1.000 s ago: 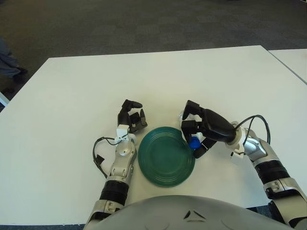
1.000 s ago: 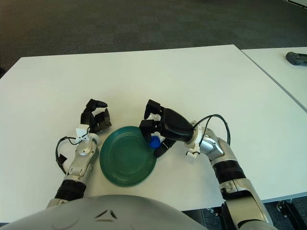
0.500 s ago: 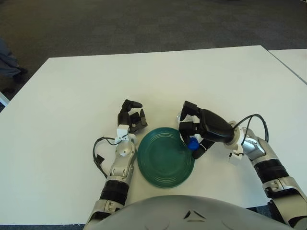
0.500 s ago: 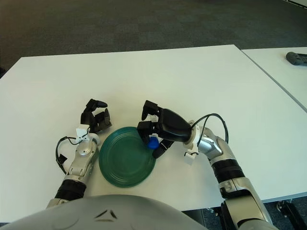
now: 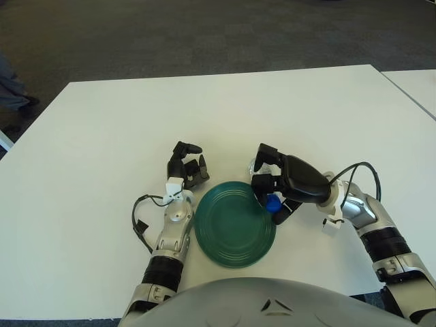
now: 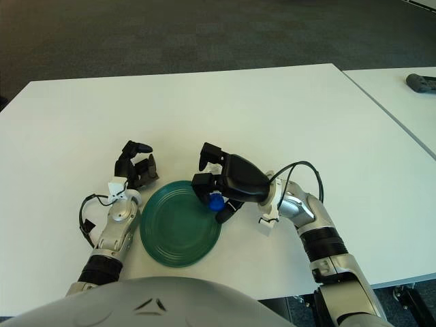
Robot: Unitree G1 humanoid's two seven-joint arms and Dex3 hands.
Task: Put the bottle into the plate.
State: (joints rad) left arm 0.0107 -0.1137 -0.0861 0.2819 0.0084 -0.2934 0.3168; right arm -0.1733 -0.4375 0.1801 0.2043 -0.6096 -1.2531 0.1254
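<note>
Left hand (image 5: pixel 187 166): black segmented fingers, small white block at the wrist, silver forearm with round joint cover, black ribbed band lower down, looped black cable alongside.
Right hand (image 5: pixel 276 185): glossy black shell, black fingers, silver wrist ring, silver forearm, white tag, black cable arching over, black ribbed band.
Torso: grey curved shell, dark triangular marks.

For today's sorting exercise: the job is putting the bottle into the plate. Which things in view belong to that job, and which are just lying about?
Belongs to the job:
- bottle, blue cap showing
- green plate
- right hand, fingers around the bottle at the plate's right edge

Just there:
- left hand, beside the plate's left edge
- white table
- dark thing on the next table
</note>
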